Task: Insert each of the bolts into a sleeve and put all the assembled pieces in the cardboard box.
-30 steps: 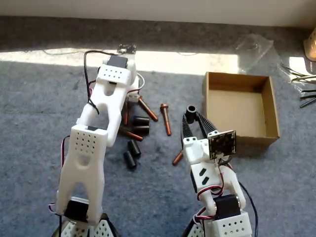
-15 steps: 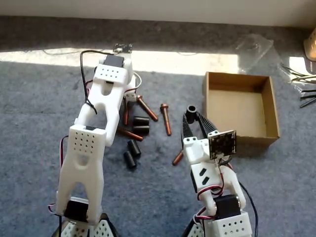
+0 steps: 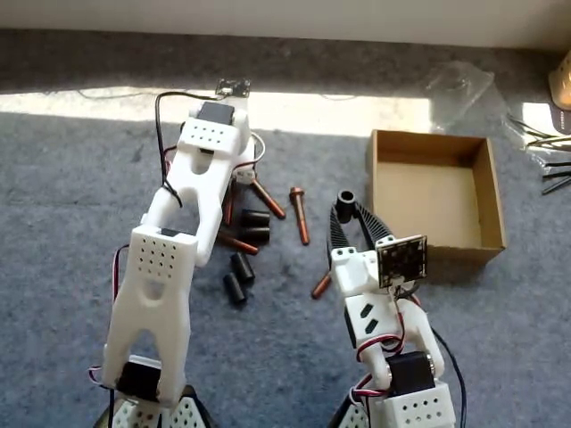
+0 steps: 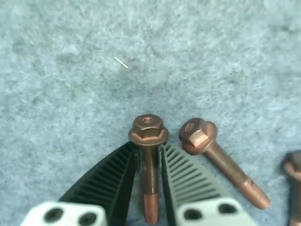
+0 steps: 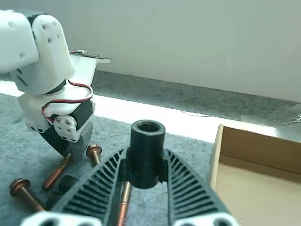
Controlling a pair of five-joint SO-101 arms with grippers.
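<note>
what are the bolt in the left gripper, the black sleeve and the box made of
The bolt looks like copper-toned metal: smooth sheen, crisp hex head. The sleeve is matte black, maybe plastic or rubber, unclear which. The cardboard box looks like dull brown, thin-walled card.

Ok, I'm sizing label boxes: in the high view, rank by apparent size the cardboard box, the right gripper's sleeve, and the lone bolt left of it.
1. Cardboard box
2. bolt
3. sleeve, seen end-on in the right gripper, so foreshortened

Grey carpet (image 3: 71, 267) runs to a pale wall (image 3: 268, 13), a sunlit band (image 3: 89, 101) crossing it.
</note>
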